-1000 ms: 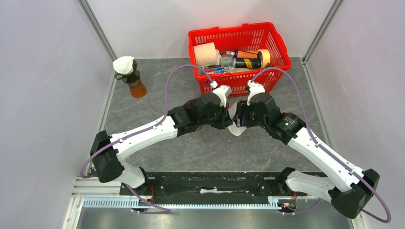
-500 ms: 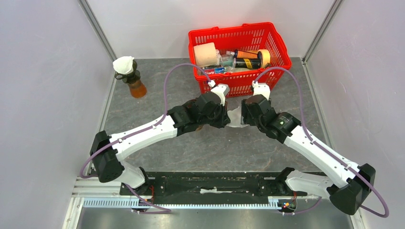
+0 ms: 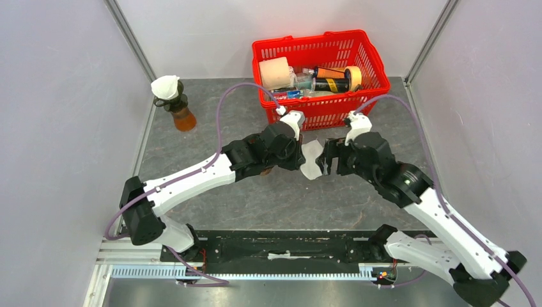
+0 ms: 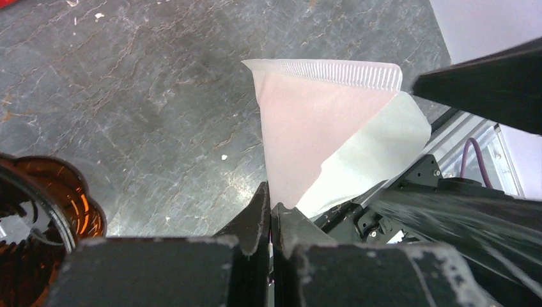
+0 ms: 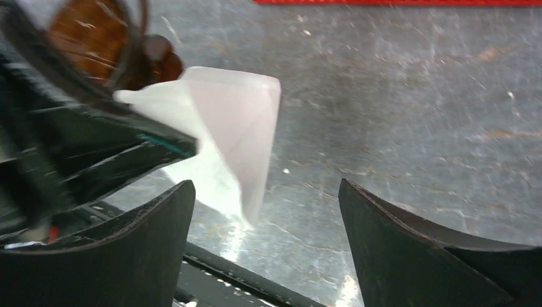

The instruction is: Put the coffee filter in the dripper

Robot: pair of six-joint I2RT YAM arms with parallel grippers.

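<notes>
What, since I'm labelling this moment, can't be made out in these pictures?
- amber glass vessel: cut off by the left wrist view's edge; the left arm mostly covers it from above.
- Pinch of the left gripper on the coffee filter: hidden from above by its wrist.
- Contents of the red basket: labels too small, top view.
- Filter's lower edge: blurred, right wrist view.

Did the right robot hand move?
Yes. The right gripper rose a little while opening, still beside the coffee filter.
</notes>
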